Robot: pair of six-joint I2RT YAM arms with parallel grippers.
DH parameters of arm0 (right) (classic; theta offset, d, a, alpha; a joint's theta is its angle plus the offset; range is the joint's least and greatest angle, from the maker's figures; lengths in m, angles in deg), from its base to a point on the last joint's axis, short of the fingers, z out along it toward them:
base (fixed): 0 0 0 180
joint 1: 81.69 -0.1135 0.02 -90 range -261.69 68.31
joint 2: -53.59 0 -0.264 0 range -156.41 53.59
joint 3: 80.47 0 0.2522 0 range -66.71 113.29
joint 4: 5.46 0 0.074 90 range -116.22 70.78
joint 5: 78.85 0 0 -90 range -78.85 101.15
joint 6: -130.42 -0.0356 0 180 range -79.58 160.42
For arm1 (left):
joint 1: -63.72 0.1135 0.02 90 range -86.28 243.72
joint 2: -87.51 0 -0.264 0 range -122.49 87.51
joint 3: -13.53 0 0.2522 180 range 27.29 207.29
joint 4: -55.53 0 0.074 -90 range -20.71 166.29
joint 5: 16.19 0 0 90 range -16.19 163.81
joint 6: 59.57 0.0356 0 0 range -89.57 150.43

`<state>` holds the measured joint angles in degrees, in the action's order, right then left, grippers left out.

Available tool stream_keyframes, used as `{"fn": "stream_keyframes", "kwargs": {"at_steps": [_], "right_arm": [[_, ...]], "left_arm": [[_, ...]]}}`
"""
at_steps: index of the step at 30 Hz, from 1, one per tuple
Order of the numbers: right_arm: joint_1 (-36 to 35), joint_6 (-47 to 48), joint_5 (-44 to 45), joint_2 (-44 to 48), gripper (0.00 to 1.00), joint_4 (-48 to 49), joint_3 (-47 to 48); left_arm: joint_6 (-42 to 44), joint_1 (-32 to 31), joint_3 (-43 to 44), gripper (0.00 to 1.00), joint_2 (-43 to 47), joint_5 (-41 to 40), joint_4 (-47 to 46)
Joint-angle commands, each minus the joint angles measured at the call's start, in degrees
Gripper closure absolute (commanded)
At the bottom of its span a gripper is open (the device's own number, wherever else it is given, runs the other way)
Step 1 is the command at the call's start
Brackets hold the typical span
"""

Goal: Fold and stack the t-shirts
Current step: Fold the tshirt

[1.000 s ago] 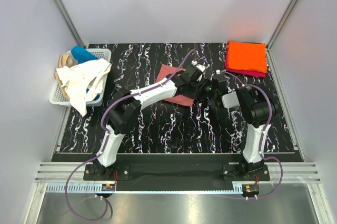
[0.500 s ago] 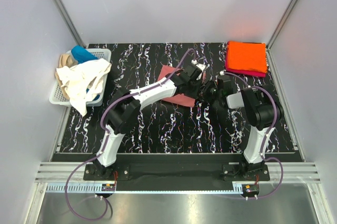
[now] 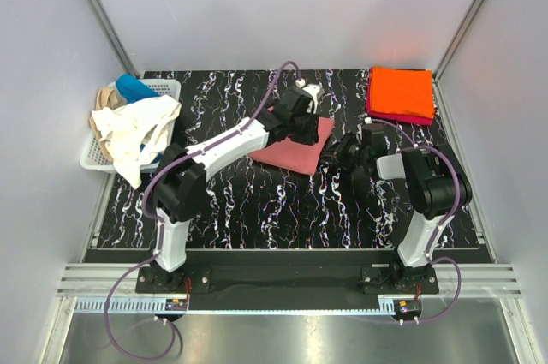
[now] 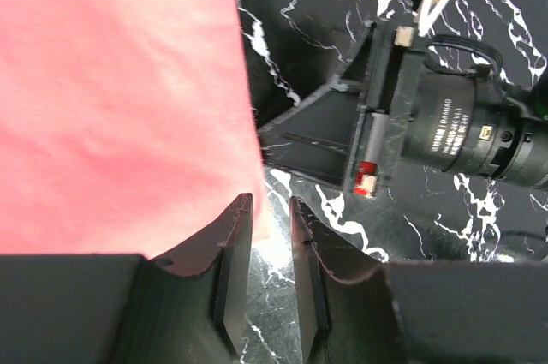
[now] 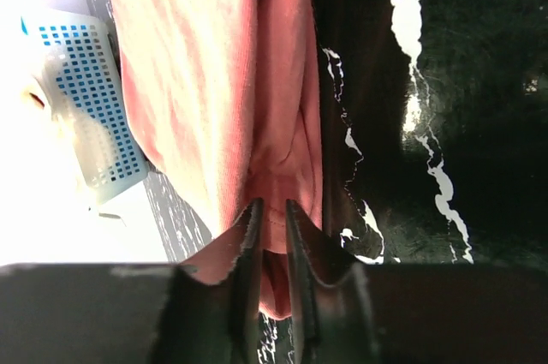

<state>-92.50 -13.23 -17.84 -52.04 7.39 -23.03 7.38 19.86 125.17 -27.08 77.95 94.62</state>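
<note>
Seen from above, the salmon-pink tee (image 3: 291, 154) lies folded in the middle of the worktop (image 3: 248, 210). The left arm (image 3: 227, 143) stretches over its far right corner and the right arm (image 3: 428, 184) bends in to its right edge. The orange tee (image 3: 401, 90) sits square on the magenta tee (image 3: 385, 114) in the far right corner, while the cream-white tee (image 3: 141, 137), tan tee (image 3: 104, 100) and blue tee (image 3: 131, 86) wait in the white basket (image 3: 161, 84) at far left. With both wrists crowded at one side of the cloth, a careless move by either could knock the other. In the left wrist view, the left fingers (image 4: 227, 278) stand narrowly apart with nothing clearly clamped. The tee's right edge runs down to their tips, and the right arm looms just beyond. If they draw away low, they could catch that edge and flip the top layer open. In the right wrist view, the right fingers (image 5: 300, 253) are nearly shut at the tee's folded edge with no cloth clearly held, the basket blurred behind. A single off-centre pinch would be the weakest point. A lift or drag toward the stack would likely let the free layers sag and unfold, so the tee lands crooked on the orange one or shoves the pile askew. Soft cloth could also slip out of the pinch midway.
</note>
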Motion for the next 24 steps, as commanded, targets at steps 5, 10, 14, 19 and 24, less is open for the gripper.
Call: {"fn": "stream_keyframes", "kwargs": {"at_steps": [5, 10, 14, 19, 24], "right_arm": [[0.61, 1.35, 1.3, 5.77, 0.85, -5.6, -1.32], [0.61, 2.84, 2.19, 9.73, 0.87, -12.18, 1.05], [0.52, 3.02, -0.18, 11.41, 0.86, -12.55, 3.77], [0.53, 4.87, -0.89, 7.37, 0.84, -11.51, 5.8], [0.7, 5.57, -3.61, -2.37, 0.85, -8.94, 8.17]], "left_arm": [[-1.65, 2.02, -4.37, 0.72, 0.33, 3.24, -3.87], [-2.53, 2.11, -5.07, 0.72, -5.02, 6.04, -4.57], [-2.97, 2.11, -6.22, 0.73, -7.05, 6.05, -5.54], [-2.97, 2.11, -7.01, 0.73, -6.44, 5.27, -6.25], [-3.14, 2.37, -7.79, 0.72, -4.95, 6.14, -5.9]]}}
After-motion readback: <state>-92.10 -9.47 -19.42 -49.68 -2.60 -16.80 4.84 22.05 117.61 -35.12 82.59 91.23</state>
